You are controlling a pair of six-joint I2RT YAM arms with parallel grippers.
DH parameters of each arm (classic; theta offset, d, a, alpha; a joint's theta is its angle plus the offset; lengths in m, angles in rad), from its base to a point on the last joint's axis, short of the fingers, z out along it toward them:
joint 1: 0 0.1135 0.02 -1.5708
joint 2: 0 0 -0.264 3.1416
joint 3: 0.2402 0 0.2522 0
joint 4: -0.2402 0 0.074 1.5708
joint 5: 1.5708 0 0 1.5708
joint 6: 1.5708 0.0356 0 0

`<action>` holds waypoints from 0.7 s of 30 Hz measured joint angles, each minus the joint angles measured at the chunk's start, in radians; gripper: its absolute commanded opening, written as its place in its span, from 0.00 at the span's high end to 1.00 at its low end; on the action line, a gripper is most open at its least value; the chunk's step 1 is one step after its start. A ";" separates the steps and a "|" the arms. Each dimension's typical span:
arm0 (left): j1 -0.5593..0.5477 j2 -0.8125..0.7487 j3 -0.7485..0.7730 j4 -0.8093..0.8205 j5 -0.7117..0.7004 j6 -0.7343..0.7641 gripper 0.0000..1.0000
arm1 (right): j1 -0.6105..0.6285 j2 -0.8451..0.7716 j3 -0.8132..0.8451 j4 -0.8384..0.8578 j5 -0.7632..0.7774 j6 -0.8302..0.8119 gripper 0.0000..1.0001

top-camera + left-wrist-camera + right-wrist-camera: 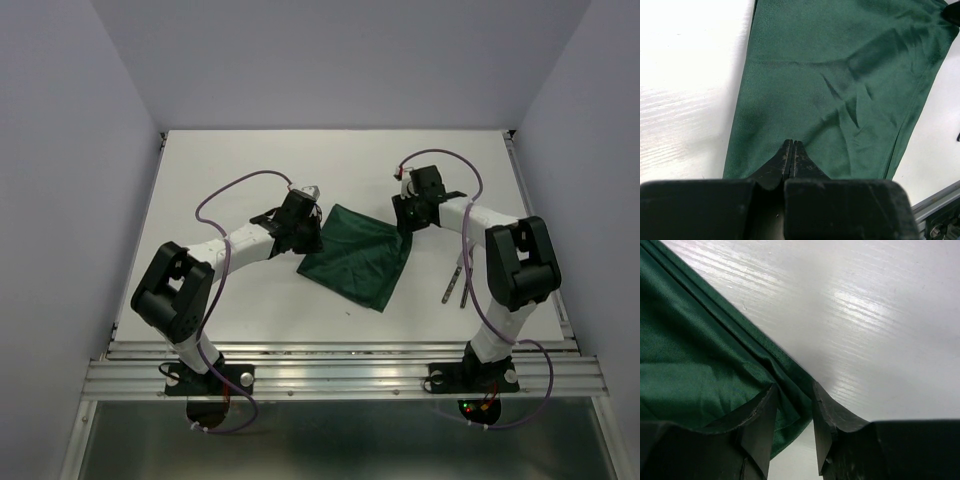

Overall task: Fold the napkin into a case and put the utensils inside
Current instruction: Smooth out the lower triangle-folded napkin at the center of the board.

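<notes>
Left claw [791, 150] hovers shut over napkin [358, 257]; right claw [794, 412] narrowly straddles its corner.

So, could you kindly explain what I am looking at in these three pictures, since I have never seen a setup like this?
These are two robot arms bolted at the near edge of a white table. The wide picture comes from a fixed camera above and behind them; the other two come from small cameras on each wrist, looking along that arm's own jaws.

On the table lies a dark green napkin, folded over at least once. The left gripper is shut on nothing, above the left part of the napkin. The right gripper has the napkin's right edge between its jaws, which stand partly apart, so I cannot tell whether it is gripping or letting go.

To the right, partly hidden by the right arm, lie the utensils, slim and silver; they are too small here to tell fork from knife. They are not yet in the cloth.
</notes>
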 measured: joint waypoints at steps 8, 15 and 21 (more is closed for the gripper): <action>0.000 0.000 0.000 0.001 0.002 0.000 1.00 | 0.021 -0.011 -0.021 0.000 0.006 0.011 0.63; 0.000 0.004 0.000 0.004 0.006 0.000 1.00 | 0.025 -0.089 -0.074 0.002 0.016 0.050 0.66; 0.000 0.004 0.000 0.004 0.015 0.000 1.00 | 0.025 -0.106 -0.100 0.009 0.029 0.082 0.65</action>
